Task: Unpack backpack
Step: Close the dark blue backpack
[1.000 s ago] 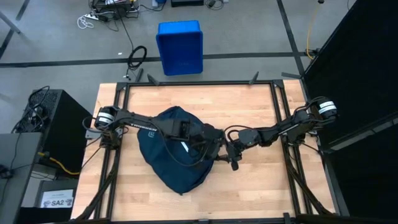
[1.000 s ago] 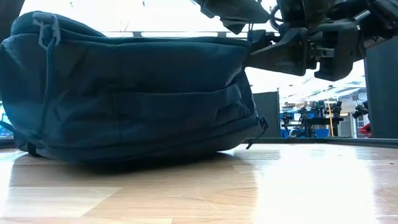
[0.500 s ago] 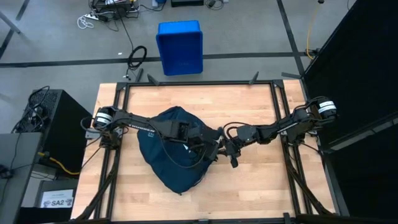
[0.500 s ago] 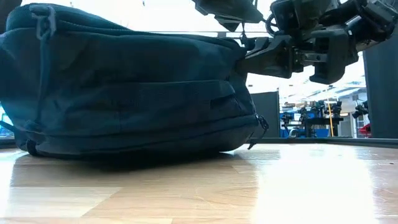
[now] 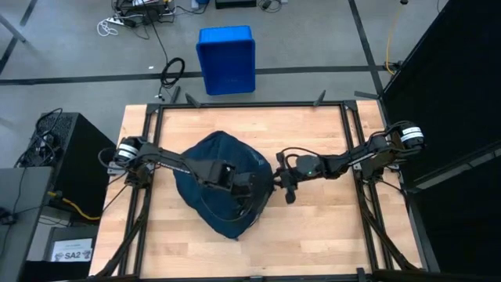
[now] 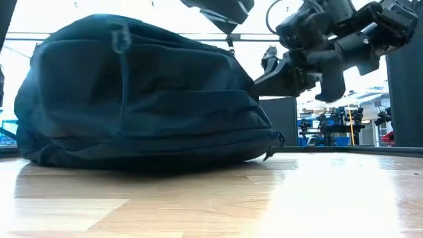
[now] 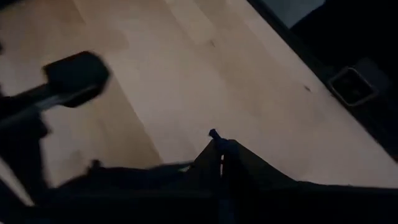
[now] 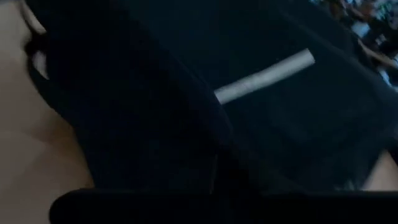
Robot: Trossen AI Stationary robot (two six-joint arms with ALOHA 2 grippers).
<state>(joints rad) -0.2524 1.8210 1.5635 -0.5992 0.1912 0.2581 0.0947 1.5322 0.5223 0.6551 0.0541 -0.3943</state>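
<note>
The left gripper [image 5: 249, 186] was down on top of the backpack [image 5: 205, 155], on the side nearest the right arm. It was closed. Its arm reached across the top of the bag from the left side of the table [image 5: 313, 227].

The right gripper [image 5: 279, 182] was just beside the backpack, at the bag's right edge. I could not tell if it was pinching the cloth or not. In the right wrist view, the bag's white stripe [image 8: 264, 76] showed close in front.

The backpack sat in the middle of the wooden table, puffed up and rounded. A blue bin [image 5: 226, 59] stood on the floor past the far side of the table, well apart from the backpack.
</note>
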